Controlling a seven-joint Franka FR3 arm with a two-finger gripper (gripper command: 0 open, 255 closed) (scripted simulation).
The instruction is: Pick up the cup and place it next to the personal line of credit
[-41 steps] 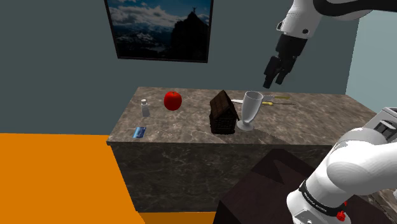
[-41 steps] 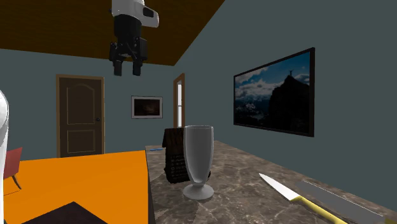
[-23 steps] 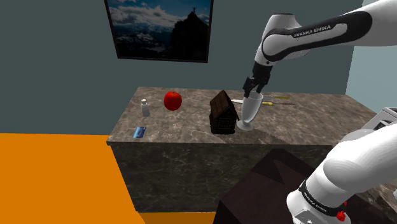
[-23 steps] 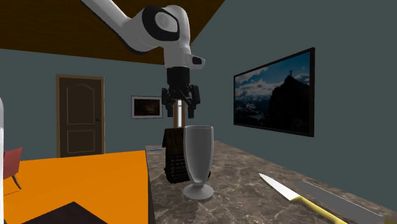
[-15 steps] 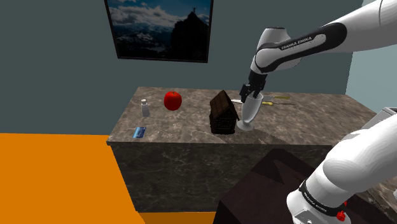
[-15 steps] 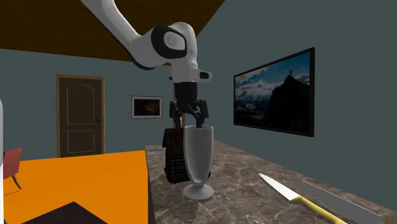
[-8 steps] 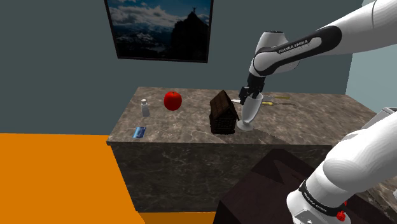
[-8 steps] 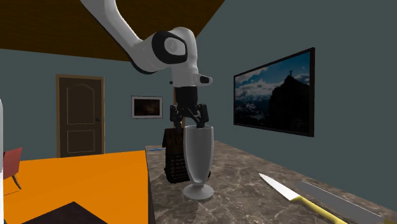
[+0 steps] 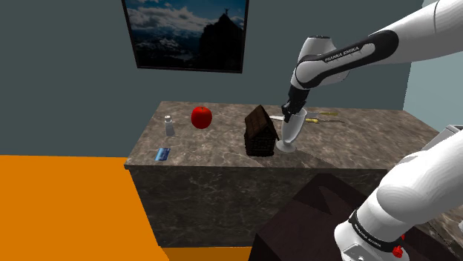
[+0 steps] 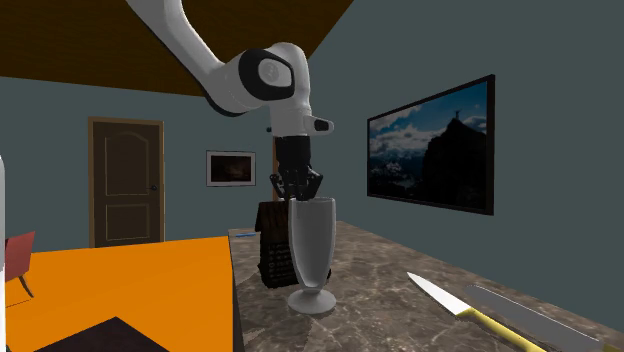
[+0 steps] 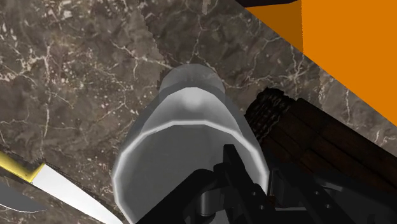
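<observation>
Start at the front left corner of the counter [image 9: 356,152], where the blue card [image 9: 162,153] lies. That is your goal, and it is well apart from the cup. Moving right, a small shaker [image 9: 169,126] and a red apple [image 9: 201,116] stand nearer the back edge. Next comes the dark little house [image 9: 260,132], just beside the cup [image 9: 291,135] near the counter's middle. The gripper [image 9: 291,111] looks pinched onto the cup's rim on the house's side. That hold is thin and off-centre, so the tall cup may swing or slip as you lift. Carry it low and it clips the roof. The knife [image 9: 320,118] lies beyond, out of your path.
</observation>
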